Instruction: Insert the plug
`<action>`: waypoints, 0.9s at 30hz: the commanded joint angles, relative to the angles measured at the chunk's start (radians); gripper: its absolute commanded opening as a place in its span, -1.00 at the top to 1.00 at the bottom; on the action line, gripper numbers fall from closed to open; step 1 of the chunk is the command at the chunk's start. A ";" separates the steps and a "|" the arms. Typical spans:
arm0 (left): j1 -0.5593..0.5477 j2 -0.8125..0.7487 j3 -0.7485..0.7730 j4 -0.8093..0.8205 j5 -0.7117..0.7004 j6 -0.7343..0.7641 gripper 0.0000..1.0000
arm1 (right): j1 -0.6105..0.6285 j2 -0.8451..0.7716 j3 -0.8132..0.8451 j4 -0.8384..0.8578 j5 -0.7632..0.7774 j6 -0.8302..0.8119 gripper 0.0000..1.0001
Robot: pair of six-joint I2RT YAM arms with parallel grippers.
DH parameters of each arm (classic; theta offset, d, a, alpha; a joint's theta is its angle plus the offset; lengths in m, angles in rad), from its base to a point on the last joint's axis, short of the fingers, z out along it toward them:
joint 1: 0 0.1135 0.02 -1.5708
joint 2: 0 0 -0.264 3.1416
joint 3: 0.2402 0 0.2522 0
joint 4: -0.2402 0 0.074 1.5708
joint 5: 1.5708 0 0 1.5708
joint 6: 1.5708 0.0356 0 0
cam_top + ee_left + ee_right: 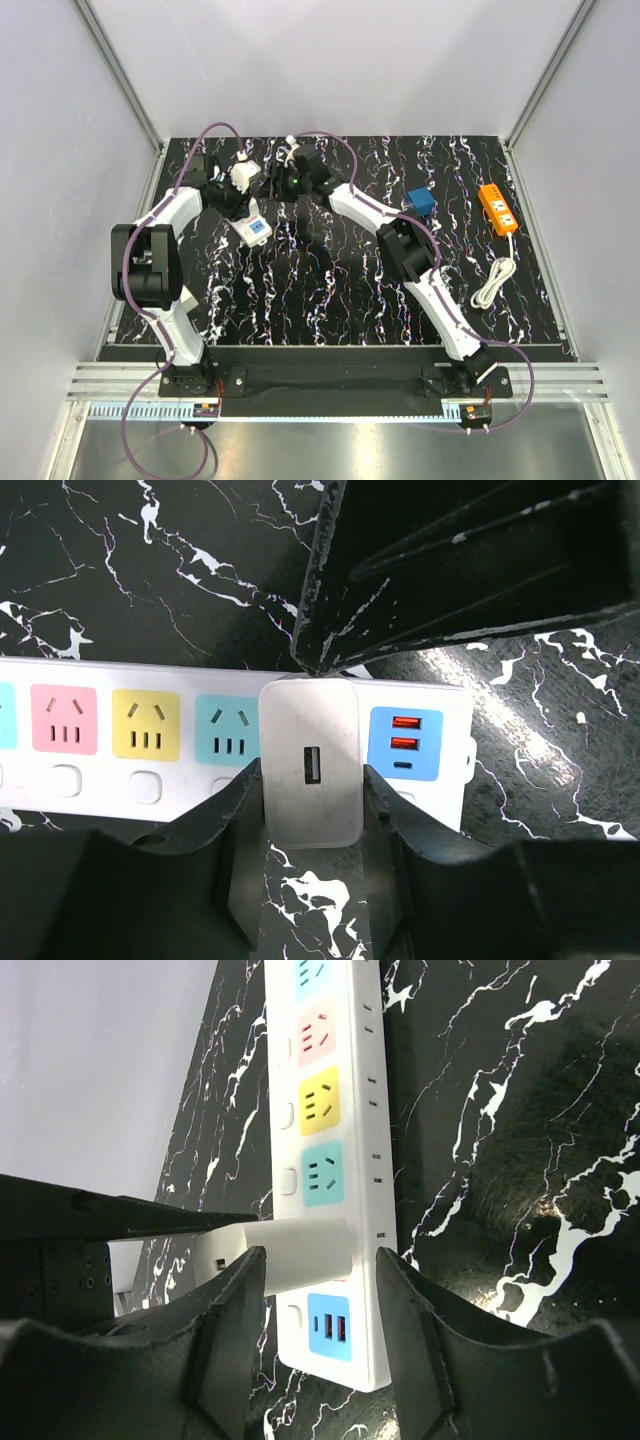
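**White plug on the power strip, both tools near it**

The left tool clamps the white plug between its fingers, against the power strip beside the teal socket. The right tool is beside the plug, jaws apart.

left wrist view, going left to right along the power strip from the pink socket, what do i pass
pink socket → yellow socket → teal socket → white charger → blue usb panel
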 commanded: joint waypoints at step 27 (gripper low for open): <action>-0.008 0.052 -0.011 -0.149 -0.075 -0.022 0.93 | 0.024 -0.061 0.093 -0.029 -0.073 -0.046 -0.37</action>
